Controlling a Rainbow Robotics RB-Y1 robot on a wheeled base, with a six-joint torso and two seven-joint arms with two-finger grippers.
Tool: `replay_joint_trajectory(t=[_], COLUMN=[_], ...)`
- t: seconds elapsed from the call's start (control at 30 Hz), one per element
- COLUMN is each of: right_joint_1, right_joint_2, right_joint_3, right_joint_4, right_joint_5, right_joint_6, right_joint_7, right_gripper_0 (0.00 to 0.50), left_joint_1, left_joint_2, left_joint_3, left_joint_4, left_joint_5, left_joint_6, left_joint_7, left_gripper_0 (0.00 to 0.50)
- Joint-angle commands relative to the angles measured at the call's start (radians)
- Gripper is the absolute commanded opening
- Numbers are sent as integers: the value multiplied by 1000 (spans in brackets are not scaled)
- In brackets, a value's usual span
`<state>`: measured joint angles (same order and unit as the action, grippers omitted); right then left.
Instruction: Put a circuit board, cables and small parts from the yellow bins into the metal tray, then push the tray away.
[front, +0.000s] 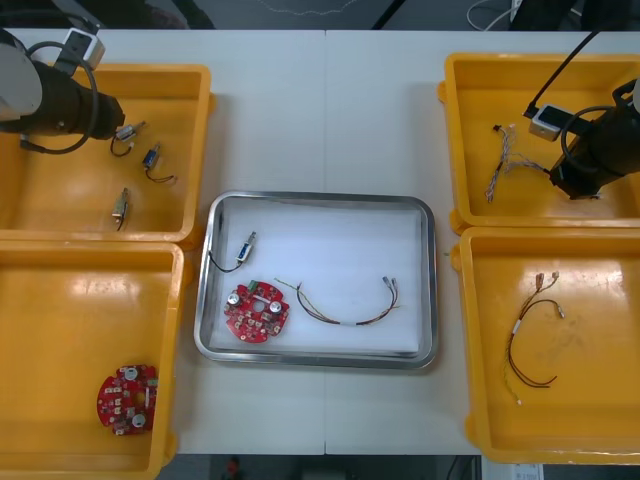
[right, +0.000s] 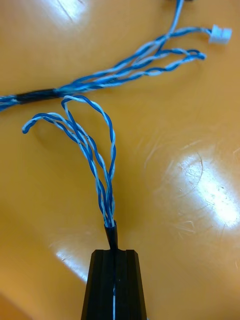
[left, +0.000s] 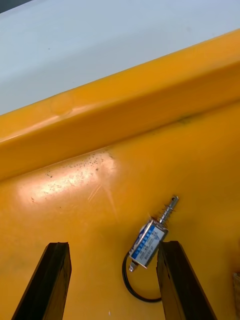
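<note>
My right gripper (right: 114, 250) is shut on the black-sleeved end of a twisted blue and white cable (right: 90, 145), which still lies on the floor of the far right yellow bin (front: 470, 120). From the front, that gripper (front: 572, 185) sits just right of the cable (front: 505, 165). My left gripper (left: 112, 247) is open low over the far left yellow bin (front: 198, 150), with a small metal part (left: 150, 240) beside its right finger (left: 180, 280). The metal tray (front: 430, 300) holds a red circuit board (front: 257, 310), a small metal part (front: 245, 248) and a thin cable (front: 350, 305).
Two more small metal parts (front: 152, 157) (front: 121, 205) lie in the far left bin. The near left bin has another red circuit board (front: 127, 397). A red and yellow cable (front: 530, 340) lies in the near right bin.
</note>
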<state>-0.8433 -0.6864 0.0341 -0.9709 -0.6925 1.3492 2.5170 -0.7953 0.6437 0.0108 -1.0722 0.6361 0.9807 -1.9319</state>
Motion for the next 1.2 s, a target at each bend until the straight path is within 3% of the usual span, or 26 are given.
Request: replay_joint_trajectory(t=[0.03, 0.37, 0.6, 0.83, 1.0, 1.03, 1.1, 1.13, 1.2], right_joint_1=[-17, -17, -17, -17, -17, -16, -17, -16, -16], right_joint_2=[-7, -7, 34, 99, 177, 183, 214, 222, 245], right_joint_3=[-72, -94, -120, -122, -128, -128, -125, -123, -102], right_joint_4=[-117, -347, -575, -709, -815, -824, -864, -875, -914], right_joint_5=[21, 76, 200, 223, 223, 222, 217, 215, 211], right_joint_6=[87, 327, 554, 571, 571, 571, 571, 571, 571], right_joint_7=[-14, -40, -67, -89, -104, -106, -112, -112, -118], right_gripper_0=[0, 0, 0, 0, 0, 0, 0, 0, 0], left_joint_1=[-50, -50, -48, -44, -39, -39, -39, -39, -39], left_joint_2=[-9, -27, -30, -38, -38, -38, -38, -38, -38], left_joint_3=[-18, -40, -87, -92, -92, -92, -91, -92, -91], left_joint_4=[29, 78, 112, 121, 123, 121, 123, 123, 123], left_joint_5=[25, 57, 76, 86, 88, 91, 96, 96, 96], left_joint_6=[-53, -94, -135, -137, -137, -137, -137, -137, -137], left_joint_7=[-5, -12, -13, -15, -21, -22, -22, -22, -22], left_gripper_0=[500, 500, 500, 500, 487, 414, 56, 5, 0])
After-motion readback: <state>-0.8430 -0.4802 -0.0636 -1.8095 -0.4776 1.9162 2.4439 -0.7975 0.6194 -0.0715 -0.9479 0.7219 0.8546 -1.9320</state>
